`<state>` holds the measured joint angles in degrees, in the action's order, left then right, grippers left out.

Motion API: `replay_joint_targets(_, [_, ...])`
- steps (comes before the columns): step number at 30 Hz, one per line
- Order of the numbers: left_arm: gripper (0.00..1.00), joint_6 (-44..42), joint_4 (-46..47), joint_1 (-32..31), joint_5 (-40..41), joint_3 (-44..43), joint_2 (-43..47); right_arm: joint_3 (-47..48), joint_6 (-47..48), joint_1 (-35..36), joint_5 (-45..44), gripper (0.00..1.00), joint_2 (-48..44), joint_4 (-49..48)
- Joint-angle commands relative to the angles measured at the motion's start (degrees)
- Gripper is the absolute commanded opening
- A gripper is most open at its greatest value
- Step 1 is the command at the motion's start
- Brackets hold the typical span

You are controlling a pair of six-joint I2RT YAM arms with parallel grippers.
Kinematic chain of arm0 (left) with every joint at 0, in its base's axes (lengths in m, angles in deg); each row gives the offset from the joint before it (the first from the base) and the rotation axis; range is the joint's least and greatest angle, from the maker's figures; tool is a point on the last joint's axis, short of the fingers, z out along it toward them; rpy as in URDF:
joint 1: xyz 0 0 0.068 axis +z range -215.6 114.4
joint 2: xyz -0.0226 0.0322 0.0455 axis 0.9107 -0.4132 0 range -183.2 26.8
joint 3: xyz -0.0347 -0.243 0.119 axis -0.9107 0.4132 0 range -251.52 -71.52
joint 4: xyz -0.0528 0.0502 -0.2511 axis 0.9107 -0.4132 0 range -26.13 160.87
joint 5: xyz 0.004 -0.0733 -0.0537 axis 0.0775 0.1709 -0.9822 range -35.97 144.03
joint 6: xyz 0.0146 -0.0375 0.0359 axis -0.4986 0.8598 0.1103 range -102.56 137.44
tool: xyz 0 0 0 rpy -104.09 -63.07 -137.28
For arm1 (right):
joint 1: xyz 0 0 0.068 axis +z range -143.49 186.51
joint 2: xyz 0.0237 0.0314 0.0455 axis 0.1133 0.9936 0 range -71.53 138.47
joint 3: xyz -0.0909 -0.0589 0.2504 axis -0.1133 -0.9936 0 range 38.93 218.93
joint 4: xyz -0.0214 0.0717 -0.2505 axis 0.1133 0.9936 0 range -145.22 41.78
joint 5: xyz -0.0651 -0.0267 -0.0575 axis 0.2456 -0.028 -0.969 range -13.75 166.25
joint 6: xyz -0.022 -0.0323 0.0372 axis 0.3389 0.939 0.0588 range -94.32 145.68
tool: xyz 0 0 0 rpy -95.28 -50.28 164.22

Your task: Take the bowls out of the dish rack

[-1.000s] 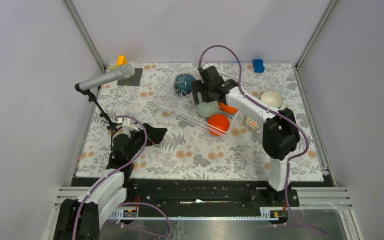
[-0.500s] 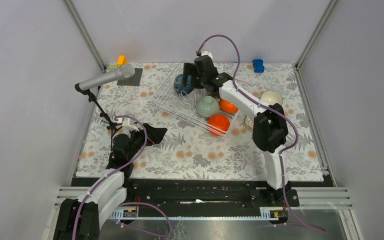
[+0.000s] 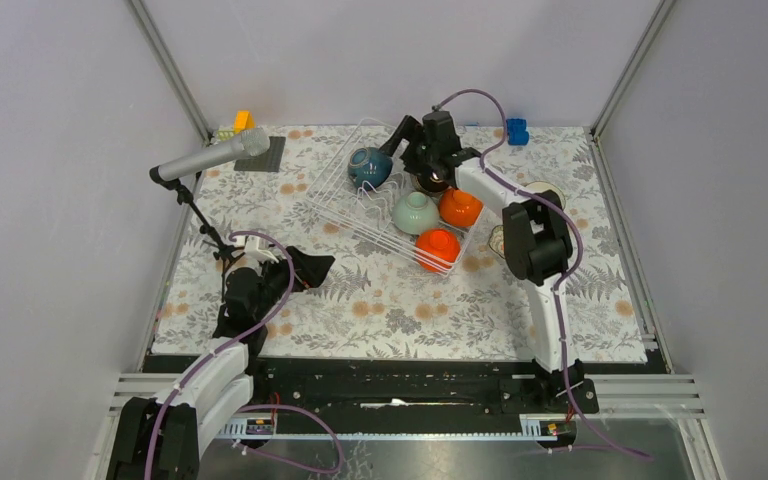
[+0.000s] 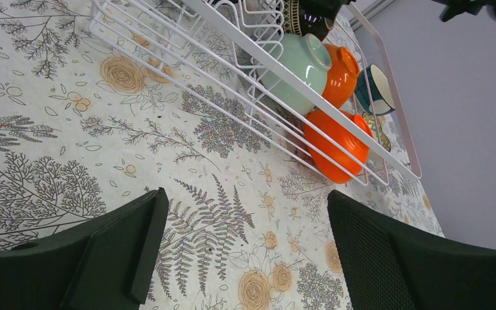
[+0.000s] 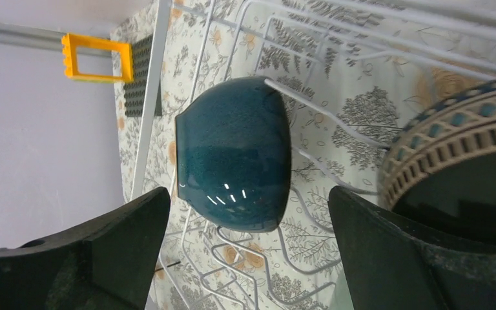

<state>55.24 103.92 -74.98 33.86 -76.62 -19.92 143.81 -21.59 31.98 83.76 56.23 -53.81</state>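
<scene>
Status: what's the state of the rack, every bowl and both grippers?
Rack, holds five bowls.
Teal bowl, on its side in rack.
Mint bowl, bottom-up in rack.
Orange bowls, bottom-up in rack.
Brown bowl, in rack, ungripped.
White bowl, out on table.
Left gripper, open, empty.
Right gripper, open over rack.

Even light; glints on teal bowl (image 5: 232, 161)

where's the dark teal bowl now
In the top view, the dark teal ceramic bowl sits at the far left of the white wire dish rack, beyond the mint green bowl.
</scene>
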Motion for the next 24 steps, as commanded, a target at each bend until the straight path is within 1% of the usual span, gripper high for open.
replay_joint_targets(1, [0.99, -0.4, 2.7, 0.0, -0.3, -0.1, 0.6, 6.5, -1.7, 0.9, 3.1, 1.00, 3.6, 0.0])
replay_joint_targets(6, [0.99, -0.4, 2.4, 0.0, -0.3, -0.1, 0.9, 10.8, -1.3, 0.9, 3.3, 1.00, 7.3, 2.8])
replay_joint_targets(13, [0.99, -0.5, 2.3, 0.0, -0.1, -0.1, 0.8, 13.5, -1.2, 0.9, 5.0, 1.00, 10.3, 3.7])
replay_joint_targets(19, [0.99, -0.6, 2.3, 0.0, 0.0, -0.1, 0.7, 15.4, -0.5, 0.9, 7.1, 1.00, 10.7, 4.0])
replay_joint_targets(24, [0.99, -0.6, 2.2, 0.0, 0.0, -0.2, 0.7, 17.3, 1.8, 1.4, 7.7, 1.00, 10.6, 6.6])
